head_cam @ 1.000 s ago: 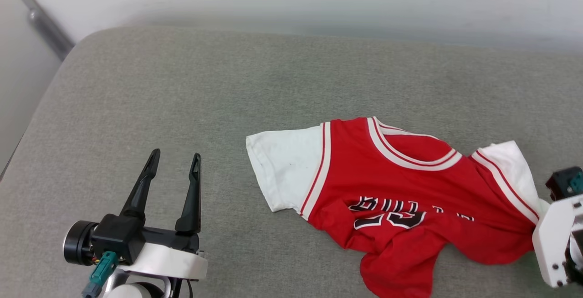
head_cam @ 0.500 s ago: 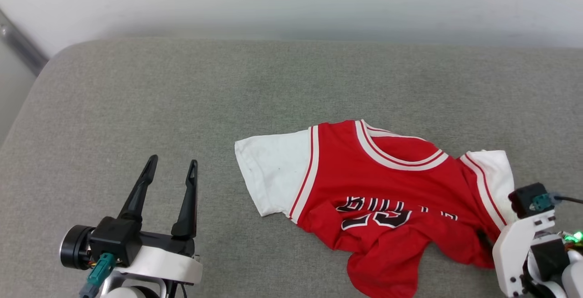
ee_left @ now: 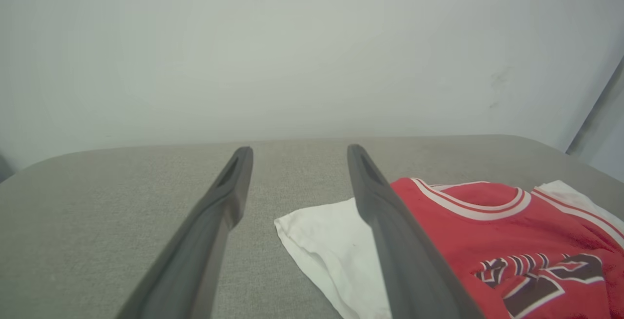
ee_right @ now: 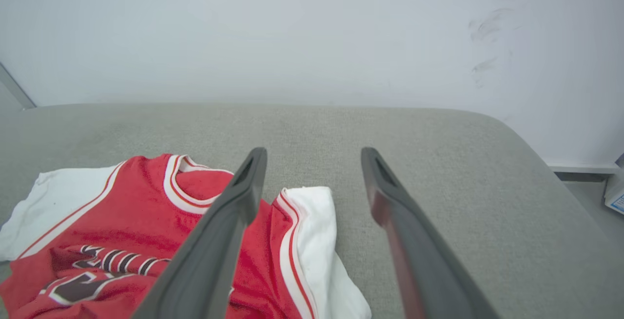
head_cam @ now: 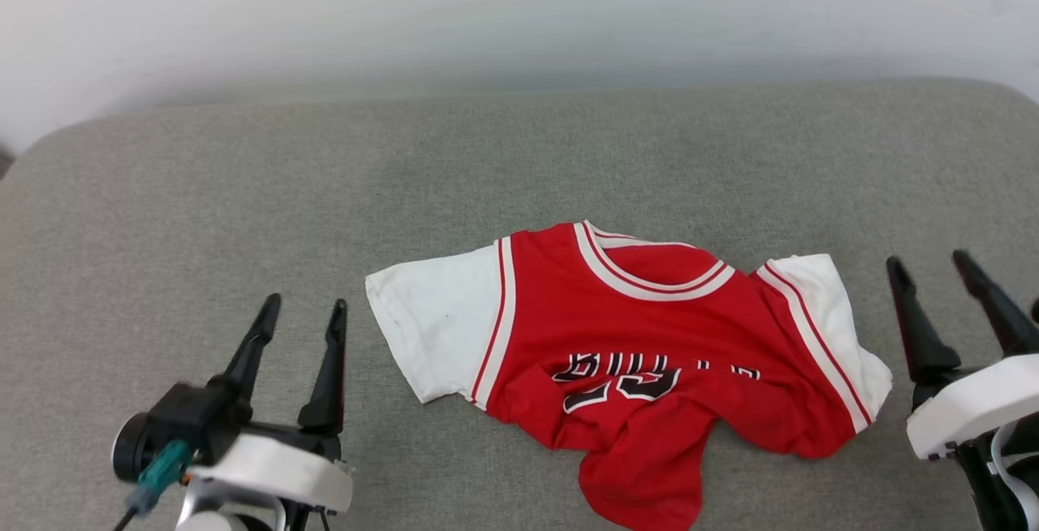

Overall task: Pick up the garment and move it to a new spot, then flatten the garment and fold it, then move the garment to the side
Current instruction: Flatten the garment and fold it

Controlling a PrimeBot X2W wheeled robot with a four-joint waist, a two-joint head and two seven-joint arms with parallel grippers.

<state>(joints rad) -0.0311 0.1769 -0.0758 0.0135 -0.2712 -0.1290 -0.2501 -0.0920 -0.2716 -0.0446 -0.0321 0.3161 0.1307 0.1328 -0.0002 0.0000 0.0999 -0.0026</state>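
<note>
While the red jersey shirt with white short sleeves and black lettering (head_cam: 633, 336) lies crumpled on the grey fabric-covered pad (head_cam: 243, 174), both end effectors stand empty beside it
Left end effector (head_cam: 306, 304): fingers spread wide, holding nothing, near the white sleeve (head_cam: 430, 336) on its side but apart from it. Right end effector (head_cam: 928, 261): likewise wide apart and empty, just beside the other white sleeve (head_cam: 828, 312). Shirt sits mid-pad, collar away from the robot, lower body rucked so the lettering is half hidden. Risks, as judged: a pinch through one layer only would lift the front and drag the back; uneven pulls on the sleeves would skew it; the bunched hem (head_cam: 641, 474) could get folded in unflattened
</note>
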